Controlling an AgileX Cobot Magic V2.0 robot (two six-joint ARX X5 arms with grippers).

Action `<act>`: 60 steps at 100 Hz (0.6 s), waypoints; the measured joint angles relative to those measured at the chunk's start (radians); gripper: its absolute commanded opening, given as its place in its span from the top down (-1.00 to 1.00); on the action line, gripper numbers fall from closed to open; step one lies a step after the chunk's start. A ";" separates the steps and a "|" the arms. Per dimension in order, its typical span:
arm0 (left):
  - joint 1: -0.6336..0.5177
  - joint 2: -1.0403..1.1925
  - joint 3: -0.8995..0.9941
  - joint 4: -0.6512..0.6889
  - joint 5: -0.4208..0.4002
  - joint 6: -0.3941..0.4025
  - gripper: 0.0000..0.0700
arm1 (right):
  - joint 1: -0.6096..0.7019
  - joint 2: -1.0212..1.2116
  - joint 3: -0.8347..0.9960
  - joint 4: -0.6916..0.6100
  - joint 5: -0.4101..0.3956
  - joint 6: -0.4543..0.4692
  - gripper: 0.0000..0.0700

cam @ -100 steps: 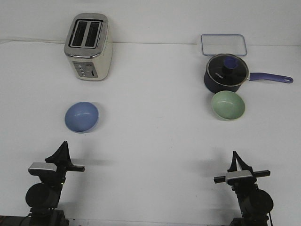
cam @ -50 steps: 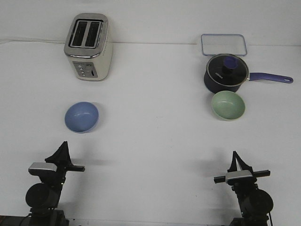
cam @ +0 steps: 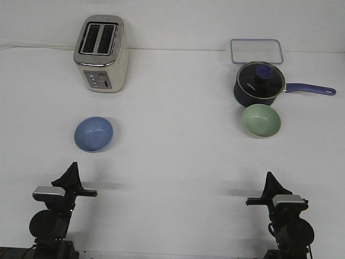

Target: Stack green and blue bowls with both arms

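Note:
The blue bowl (cam: 94,134) sits upright and empty on the white table at the left. The green bowl (cam: 261,121) sits upright and empty at the right, right in front of the navy saucepan. My left gripper (cam: 73,166) is low at the near left, in front of the blue bowl and well apart from it. My right gripper (cam: 269,176) is low at the near right, in front of the green bowl and well apart from it. Each gripper's fingers come to a single point and hold nothing.
A cream and steel toaster (cam: 101,53) stands at the back left. A dark navy saucepan (cam: 259,83) with a glass lid and a long handle pointing right stands behind the green bowl. A clear rectangular container (cam: 256,51) lies behind the saucepan.
My right wrist has turned a little, so its grey block has shifted to the right. The left arm and both bowls have not moved.

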 measured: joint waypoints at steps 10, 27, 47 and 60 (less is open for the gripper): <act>0.000 0.000 0.000 0.000 0.000 0.000 0.96 | 0.000 0.018 0.079 -0.064 0.000 0.061 1.00; 0.000 0.000 0.000 0.000 0.000 0.000 0.96 | 0.000 0.143 0.322 -0.157 0.040 0.114 0.76; 0.000 0.000 0.000 0.000 0.000 0.000 0.96 | 0.000 0.427 0.607 -0.313 0.073 0.122 -0.46; 0.000 0.000 0.000 0.000 0.000 0.000 0.96 | -0.001 0.630 0.764 -0.400 0.082 0.122 -0.46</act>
